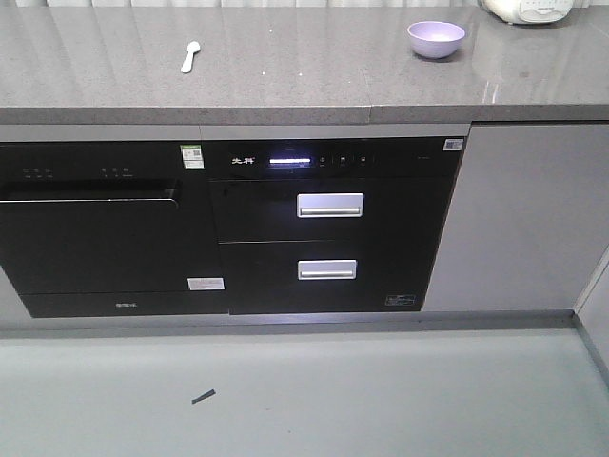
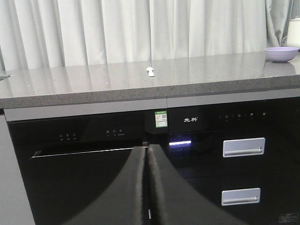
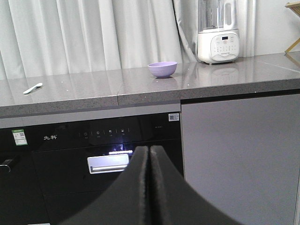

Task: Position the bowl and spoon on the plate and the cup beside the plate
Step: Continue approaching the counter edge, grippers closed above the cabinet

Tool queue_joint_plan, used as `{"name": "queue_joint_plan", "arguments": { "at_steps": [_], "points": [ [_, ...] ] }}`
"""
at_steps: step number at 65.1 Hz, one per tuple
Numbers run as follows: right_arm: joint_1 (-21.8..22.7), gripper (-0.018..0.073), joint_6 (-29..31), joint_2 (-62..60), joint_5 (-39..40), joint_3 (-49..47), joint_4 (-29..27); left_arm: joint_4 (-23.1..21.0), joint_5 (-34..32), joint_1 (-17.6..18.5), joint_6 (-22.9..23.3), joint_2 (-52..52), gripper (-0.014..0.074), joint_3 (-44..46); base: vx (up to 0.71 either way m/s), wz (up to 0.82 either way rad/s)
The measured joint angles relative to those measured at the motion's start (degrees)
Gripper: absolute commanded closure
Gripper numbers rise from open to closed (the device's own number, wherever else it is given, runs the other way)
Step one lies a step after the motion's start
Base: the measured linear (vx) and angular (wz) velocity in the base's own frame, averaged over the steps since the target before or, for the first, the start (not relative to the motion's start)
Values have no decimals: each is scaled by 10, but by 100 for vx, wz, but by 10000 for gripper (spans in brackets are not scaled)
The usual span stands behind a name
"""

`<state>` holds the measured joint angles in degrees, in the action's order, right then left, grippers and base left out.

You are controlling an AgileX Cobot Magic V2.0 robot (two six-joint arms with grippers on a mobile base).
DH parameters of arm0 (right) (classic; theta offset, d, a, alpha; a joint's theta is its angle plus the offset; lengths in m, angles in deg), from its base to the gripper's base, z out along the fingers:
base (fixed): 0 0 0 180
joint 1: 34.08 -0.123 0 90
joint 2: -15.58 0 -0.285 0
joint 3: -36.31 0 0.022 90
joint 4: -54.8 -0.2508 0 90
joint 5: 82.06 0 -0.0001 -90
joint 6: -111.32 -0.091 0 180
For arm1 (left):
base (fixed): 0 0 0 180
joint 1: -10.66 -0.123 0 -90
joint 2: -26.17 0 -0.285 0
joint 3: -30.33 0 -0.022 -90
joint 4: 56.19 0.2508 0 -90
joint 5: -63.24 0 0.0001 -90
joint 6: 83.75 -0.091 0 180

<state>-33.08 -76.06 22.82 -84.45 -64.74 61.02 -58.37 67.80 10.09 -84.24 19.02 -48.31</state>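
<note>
The left gripper [image 2: 147,151] is showing its dark fingers pressed together with nothing between them at the bottom centre of its wrist view. The right gripper [image 3: 149,151] is likewise sitting closed and empty at bottom centre. Both are facing black built-in appliances [image 1: 333,228] with silver drawer handles. Above these, a grey speckled countertop [image 1: 285,86] is running across each frame, and pale curtains [image 2: 117,33] are hanging behind it.

The spoon [image 1: 190,55] is lying on the counter at the front view's upper left. The bowl [image 1: 436,38] is sitting upright at its upper right, well apart. The right wrist view is showing a white blender [image 3: 218,33] at upper right. Only the front view is showing the grey floor [image 1: 304,400] with a small dark scrap [image 1: 203,396].
</note>
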Motion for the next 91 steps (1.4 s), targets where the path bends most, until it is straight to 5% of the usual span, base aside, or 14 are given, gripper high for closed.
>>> {"name": "queue_joint_plan", "arguments": {
  "at_steps": [91],
  "points": [
    [0, 561, 0, 0, 0, 0, 0, 0, 0, 0, 0, 0, 602, 0, 4, -1]
  ]
}}
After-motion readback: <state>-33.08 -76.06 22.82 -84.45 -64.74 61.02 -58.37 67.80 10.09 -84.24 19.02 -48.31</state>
